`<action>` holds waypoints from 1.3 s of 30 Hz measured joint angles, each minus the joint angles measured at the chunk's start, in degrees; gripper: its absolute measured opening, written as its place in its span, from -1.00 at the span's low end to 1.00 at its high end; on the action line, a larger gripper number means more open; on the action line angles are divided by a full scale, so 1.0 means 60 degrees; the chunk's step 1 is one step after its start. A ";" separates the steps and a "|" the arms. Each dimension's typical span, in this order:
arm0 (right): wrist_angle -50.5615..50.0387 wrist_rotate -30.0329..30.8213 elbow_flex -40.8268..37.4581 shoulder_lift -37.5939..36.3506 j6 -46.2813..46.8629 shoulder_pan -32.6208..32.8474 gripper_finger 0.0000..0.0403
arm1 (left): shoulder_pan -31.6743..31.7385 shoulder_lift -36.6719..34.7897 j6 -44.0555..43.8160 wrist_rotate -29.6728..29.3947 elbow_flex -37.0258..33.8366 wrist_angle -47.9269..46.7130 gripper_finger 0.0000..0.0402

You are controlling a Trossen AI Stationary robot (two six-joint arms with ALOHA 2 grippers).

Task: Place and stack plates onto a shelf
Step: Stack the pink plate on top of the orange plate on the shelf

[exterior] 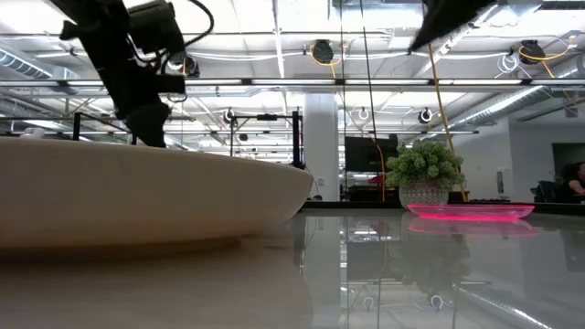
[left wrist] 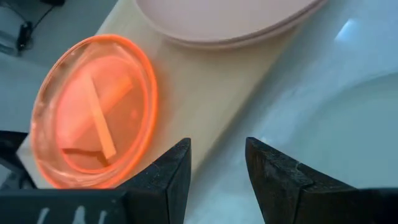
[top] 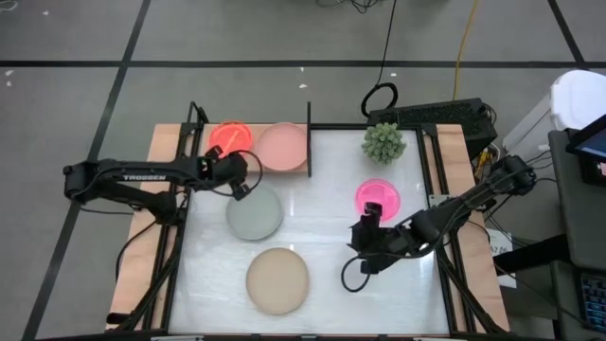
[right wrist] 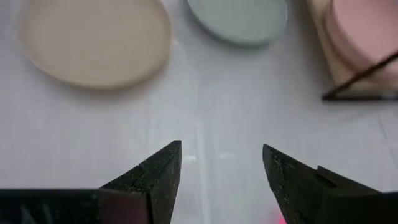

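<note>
The shelf point(top: 295, 167) stands at the table's far left. On its board rest a neon orange plate point(top: 230, 135) and a pale pink plate point(top: 282, 146). A grey-green plate point(top: 255, 212), a beige plate point(top: 277, 280) and a neon pink plate point(top: 377, 198) lie flat on the tabletop. My left gripper point(top: 240, 183) hovers open over the shelf's near edge, between the orange plate point(left wrist: 93, 121) and the grey-green plate point(left wrist: 354, 118). My right gripper point(top: 367, 222) is open at the neon pink plate's near rim, its fingers point(right wrist: 222, 149) over bare tabletop.
A spiky green plant in a pot point(top: 383, 141) stands at the far edge, right of the shelf and behind the neon pink plate point(exterior: 471, 212). The shelf's black upright point(right wrist: 360, 81) rises beside the pale pink plate. The beige plate point(exterior: 137, 192) fills the low view's foreground.
</note>
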 joint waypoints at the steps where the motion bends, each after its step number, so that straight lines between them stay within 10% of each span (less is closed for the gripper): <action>1: -0.0004 -0.0020 -0.0225 -0.0002 0.0106 -0.0049 0.02 | -0.0166 -0.0092 -0.0136 0.0000 0.0002 -0.0020 -0.21; 28: 0.2122 -0.0225 -0.5581 -0.0102 0.0599 -0.1402 0.01 | -0.2948 -0.0310 -0.1126 -0.0006 -0.0001 0.1146 -0.21; 39: 0.2103 -0.0280 -0.5652 -0.0084 0.0644 -0.1438 -0.50 | -0.3051 -0.0310 -0.1108 -0.0005 -0.0001 0.1165 -0.21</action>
